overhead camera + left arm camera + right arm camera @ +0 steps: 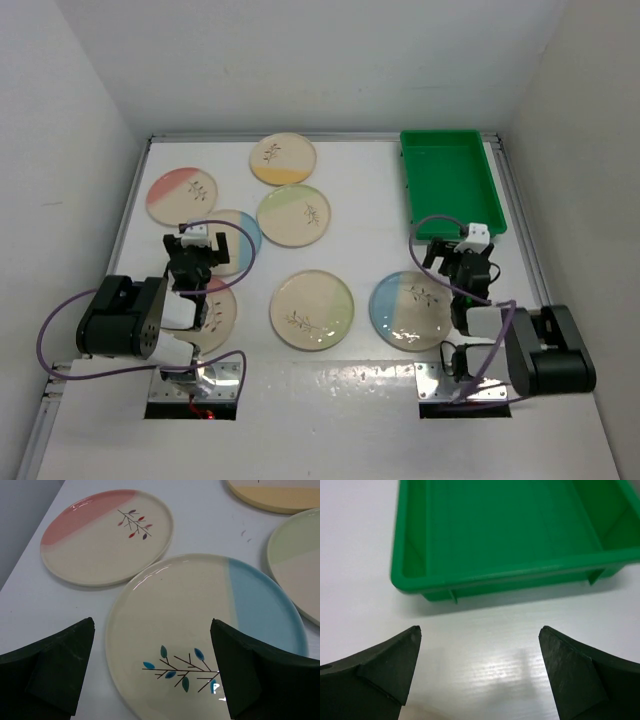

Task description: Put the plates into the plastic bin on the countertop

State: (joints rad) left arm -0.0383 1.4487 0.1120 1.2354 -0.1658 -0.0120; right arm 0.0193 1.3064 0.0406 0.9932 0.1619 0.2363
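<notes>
Several cream plates with leaf sprigs lie on the white countertop (365, 240). My left gripper (200, 246) is open and hovers over a blue-sectioned plate (240, 232); in the left wrist view that plate (200, 625) lies below and between the fingers of the gripper (152, 672). The green plastic bin (452, 182) stands empty at the back right. My right gripper (456, 252) is open and empty just in front of the bin's near rim (510, 580), over bare countertop (485, 645). Another blue plate (410, 310) lies left of the right arm.
A pink plate (182, 195), a yellow plate (283, 158), a green plate (294, 216) and another green plate (312, 309) lie around the middle. One plate (218, 312) is partly under the left arm. White walls close in the left, back and right.
</notes>
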